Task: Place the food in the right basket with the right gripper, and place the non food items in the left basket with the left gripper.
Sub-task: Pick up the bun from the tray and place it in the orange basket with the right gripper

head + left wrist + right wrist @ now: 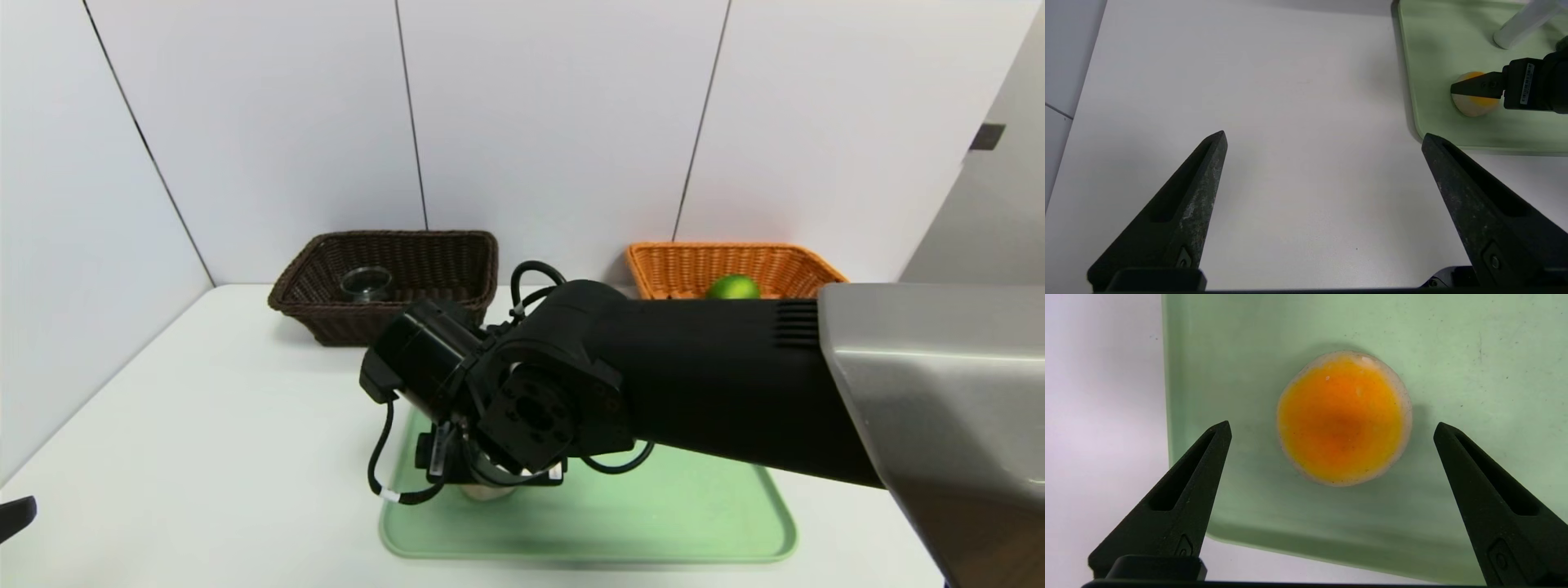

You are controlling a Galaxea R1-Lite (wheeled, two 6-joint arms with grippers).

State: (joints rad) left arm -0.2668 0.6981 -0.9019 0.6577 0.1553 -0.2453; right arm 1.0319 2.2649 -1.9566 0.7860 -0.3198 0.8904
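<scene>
Egg (1343, 418) on green tray (1453, 355) under spread right pincer (1331, 430) (white tube (1523, 24) nearby); left pincer (1323, 141) spread.

White table (204, 425), pale green tray (694, 523) on it, white panelled wall (555, 122) behind.

A white table (204, 425) fills the foreground; pale wall panels (555, 122) with thin dark seams rise behind and at the left; a grey panel (992, 212) stands right; light is even.
</scene>
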